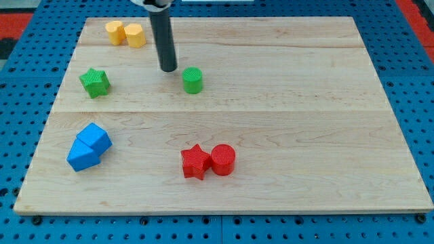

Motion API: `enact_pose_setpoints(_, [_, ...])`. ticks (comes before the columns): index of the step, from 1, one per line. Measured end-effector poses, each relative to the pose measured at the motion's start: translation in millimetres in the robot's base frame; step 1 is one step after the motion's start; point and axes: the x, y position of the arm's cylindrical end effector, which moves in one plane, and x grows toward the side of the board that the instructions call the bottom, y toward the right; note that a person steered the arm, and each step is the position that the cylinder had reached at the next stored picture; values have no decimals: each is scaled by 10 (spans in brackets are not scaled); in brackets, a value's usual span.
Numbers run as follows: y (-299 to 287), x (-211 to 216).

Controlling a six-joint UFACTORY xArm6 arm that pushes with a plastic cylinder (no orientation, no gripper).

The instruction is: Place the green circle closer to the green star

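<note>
Tip [168, 69]: bare rod end, nothing held; set just left of the green circle [192, 80], not touching. Green star [94, 82]: well apart at the view's left. Wooden board [305, 122]: also bears yellow, blue, red blocks.

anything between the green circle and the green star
No block: in the camera view only bare board separates green circle and green star. My tip sits just above that line, near the circle.
</note>
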Motion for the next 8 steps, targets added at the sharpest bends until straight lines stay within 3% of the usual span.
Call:
enact_pose_setpoints(1, [392,-14])
enact_pose_setpoints(2, [685,243])
enact_pose_setpoints(3, [576,519])
enact_pose_setpoints(4, [158,499])
enact_pose_setpoints(6, [142,-46])
enact_pose_setpoints(7, [-47,-72])
enact_pose_setpoints(8, [-737,19])
